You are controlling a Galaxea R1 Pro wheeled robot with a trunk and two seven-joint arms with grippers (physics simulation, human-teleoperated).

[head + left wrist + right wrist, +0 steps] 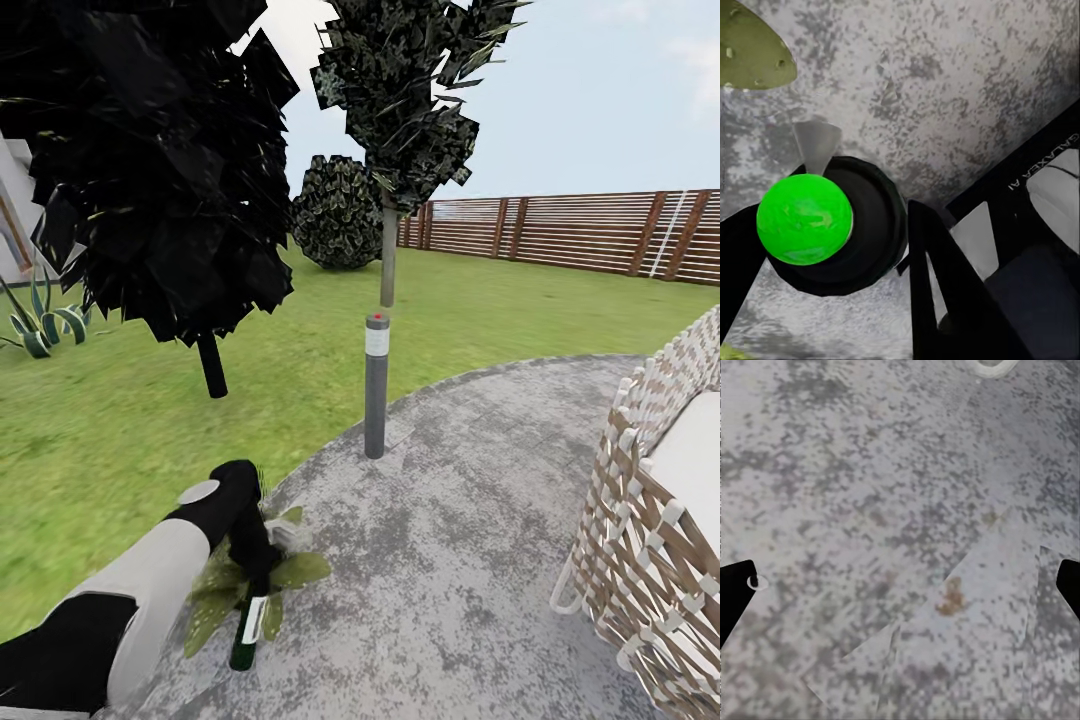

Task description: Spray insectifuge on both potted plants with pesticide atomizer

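My left gripper [262,578] is shut on the pesticide atomizer [245,628], a dark bottle with a white label, held low over the patio's edge. Right under the arm is a potted plant [300,570], a rosette of pointed green leaves, partly hidden by the wrist. In the left wrist view the atomizer's bright green cap [804,219] sits on its black round body between the left gripper's [832,270] black fingers [937,285]. A green leaf [750,52] shows beyond it. My right gripper [900,589] is open over bare grey paving, with nothing between its fingers.
A grey bollard light [376,385] stands at the patio's [470,520] edge ahead. A wicker chair [650,520] is at the right. On the lawn [120,430] are dark trees [160,170], a bush [338,212] and a striped agave [45,325]. A slatted brown fence [580,230] runs behind.
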